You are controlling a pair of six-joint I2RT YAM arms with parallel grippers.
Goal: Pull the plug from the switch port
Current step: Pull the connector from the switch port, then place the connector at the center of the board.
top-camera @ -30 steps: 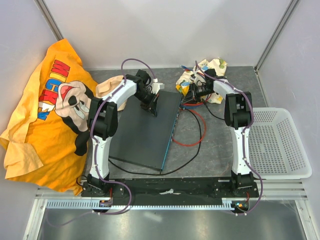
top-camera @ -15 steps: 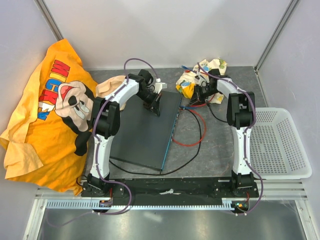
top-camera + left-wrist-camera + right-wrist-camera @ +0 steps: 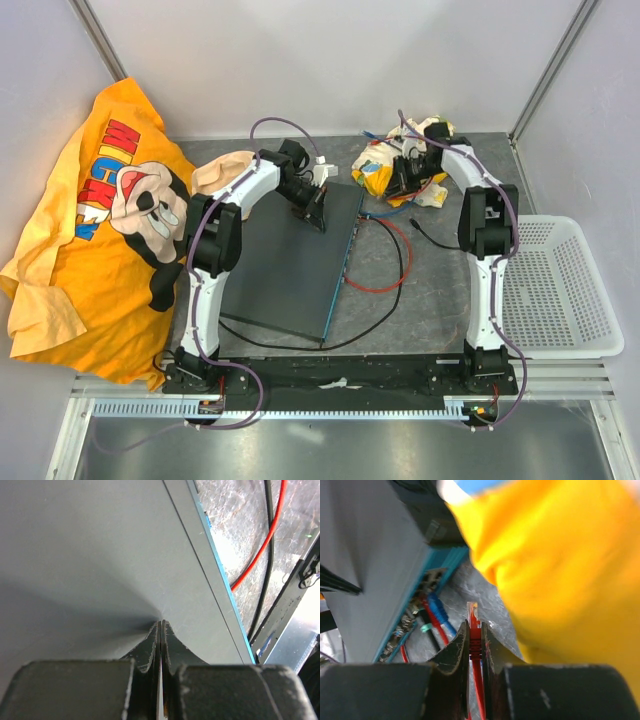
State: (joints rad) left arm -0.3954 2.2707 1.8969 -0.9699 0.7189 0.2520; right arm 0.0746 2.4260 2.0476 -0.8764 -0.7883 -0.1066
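Drawing back from the switch [image 3: 285, 260], the right gripper [image 3: 405, 172] now sits farther off its socket edge and closer to the crumpled cloth [image 3: 375, 178] than a second ago, while the left gripper [image 3: 318, 212] has crept slightly rightward along the far end of the lid. From above, the switch lies flat mid-table, its teal edge facing the open grey table [image 3: 440, 300], with the red cable [image 3: 403, 262] looping loosely there and the basket [image 3: 560, 290] well apart to the right; that bare stretch looks like the best room for carrying anything away, since cloth and back wall crowd the far side. On the left wrist view, the fingers are pressed together with nothing between them, tips touching the smooth lid near the teal rim; I'd judge the box stiff, fairly heavy, yet liable to slide without that pinning. On the right wrist view, the plug [image 3: 473, 625] is pinched between narrow jaws, its clear tip poking out free of the ports, with a blue plug [image 3: 438, 611] seated in the socket row beside it. It looks light, hard and a bit brittle at the latch, so the body is the place to hold, not the limp cord, which would drag and snag on the yellow cloth just beside.
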